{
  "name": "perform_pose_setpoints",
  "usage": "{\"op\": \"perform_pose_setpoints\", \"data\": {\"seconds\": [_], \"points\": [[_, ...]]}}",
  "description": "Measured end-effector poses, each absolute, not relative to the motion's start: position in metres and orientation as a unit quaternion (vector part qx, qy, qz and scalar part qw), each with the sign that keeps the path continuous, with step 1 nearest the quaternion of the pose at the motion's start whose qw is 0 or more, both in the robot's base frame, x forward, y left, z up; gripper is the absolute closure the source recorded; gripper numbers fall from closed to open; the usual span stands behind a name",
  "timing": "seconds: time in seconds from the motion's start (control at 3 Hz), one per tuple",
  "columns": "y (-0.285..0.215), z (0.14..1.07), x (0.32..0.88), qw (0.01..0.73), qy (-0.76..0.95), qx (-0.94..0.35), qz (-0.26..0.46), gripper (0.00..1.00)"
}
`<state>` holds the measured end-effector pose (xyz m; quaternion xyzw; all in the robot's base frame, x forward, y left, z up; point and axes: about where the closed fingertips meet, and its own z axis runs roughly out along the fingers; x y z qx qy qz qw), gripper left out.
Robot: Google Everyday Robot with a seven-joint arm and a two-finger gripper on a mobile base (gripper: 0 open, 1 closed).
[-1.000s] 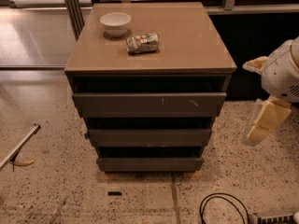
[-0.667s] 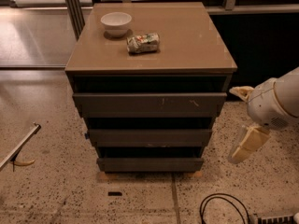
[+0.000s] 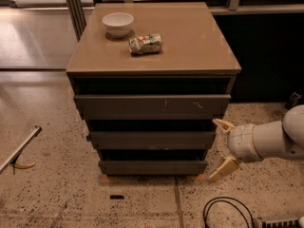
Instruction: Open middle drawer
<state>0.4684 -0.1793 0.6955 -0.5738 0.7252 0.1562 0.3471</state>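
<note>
The middle drawer (image 3: pixel 152 139) sat centre frame, not yet pulled out, between the scratched front (image 3: pixel 152 106) and the bottom front (image 3: pixel 152 166). Nearest, lower right, the gripper (image 3: pixel 221 147) had swung in leftward and down from the frame's edge. Its fingers (image 3: pixel 224 124) were spread apart, just beside the drawer's right end. Lining up a pull, I'd say! Farther back, upper left, the bowl (image 3: pixel 118 23) and crumpled can (image 3: pixel 145 43) hadn't budged.
</note>
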Motion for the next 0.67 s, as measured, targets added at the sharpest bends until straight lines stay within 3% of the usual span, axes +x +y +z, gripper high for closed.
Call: {"op": "perform_pose_setpoints", "data": {"seconds": [0.67], "points": [[-0.134, 0.602, 0.516, 0.356, 0.711, -0.566, 0.217, 0.0]]}}
